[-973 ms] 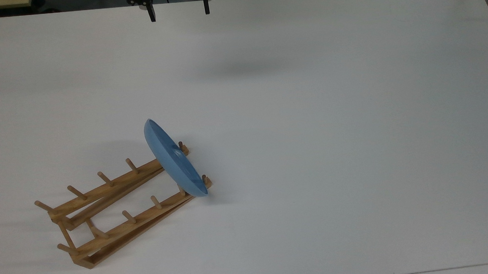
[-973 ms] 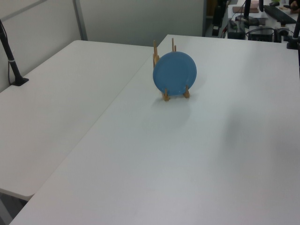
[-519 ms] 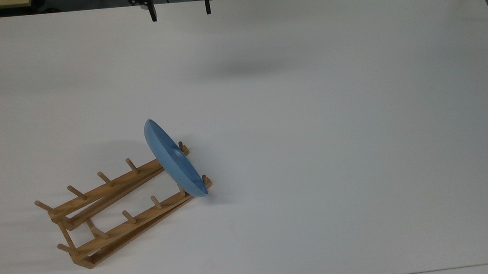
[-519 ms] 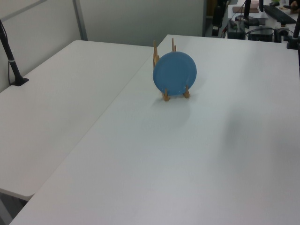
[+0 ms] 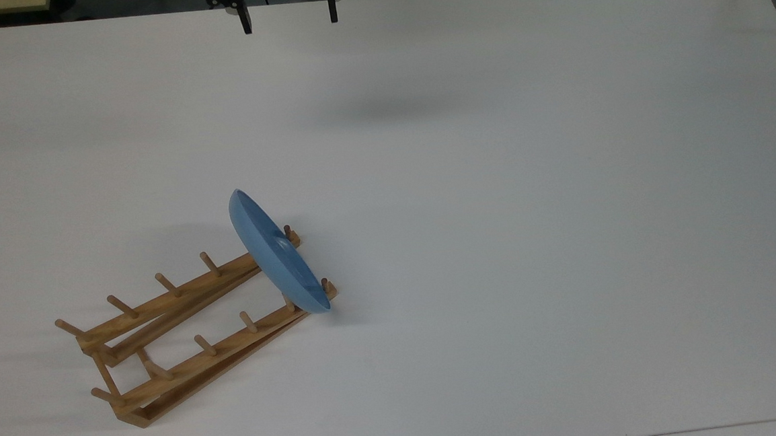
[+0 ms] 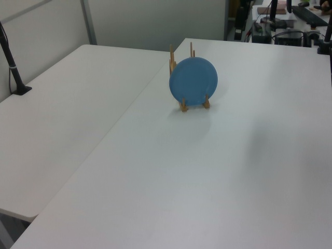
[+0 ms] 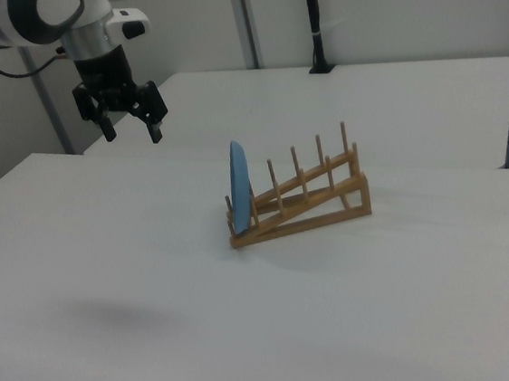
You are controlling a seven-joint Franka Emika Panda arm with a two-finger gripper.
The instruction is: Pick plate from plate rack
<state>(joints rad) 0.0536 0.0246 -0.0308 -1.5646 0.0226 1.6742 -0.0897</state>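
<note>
In the top view, my gripper [image 5: 287,18] hangs at the upper edge, over the far side of the white table [image 5: 495,205]. My two dark fingers [image 5: 245,21] point down with a wide gap between them and nothing held. The plate [image 5: 276,254] is well apart from my jaws, lower in the top view and a little toward the top view's left. It stands on edge, tilted, in the end slot of the plate rack [image 5: 186,331], at the rack's end nearest my jaws. The rest of the rack runs away from me toward the top view's lower left, its pegs bare.

In the left view, the plate [image 6: 193,82] faces the camera, upright between the front pegs of the plate rack [image 6: 182,106].

In the right view, my gripper [image 7: 128,128] hovers high above the table [image 7: 110,287], jaws spread wide. The plate [image 7: 240,188] sits below my jaws and toward the right view's right, edge-on at the low end of the plate rack [image 7: 310,198].
</note>
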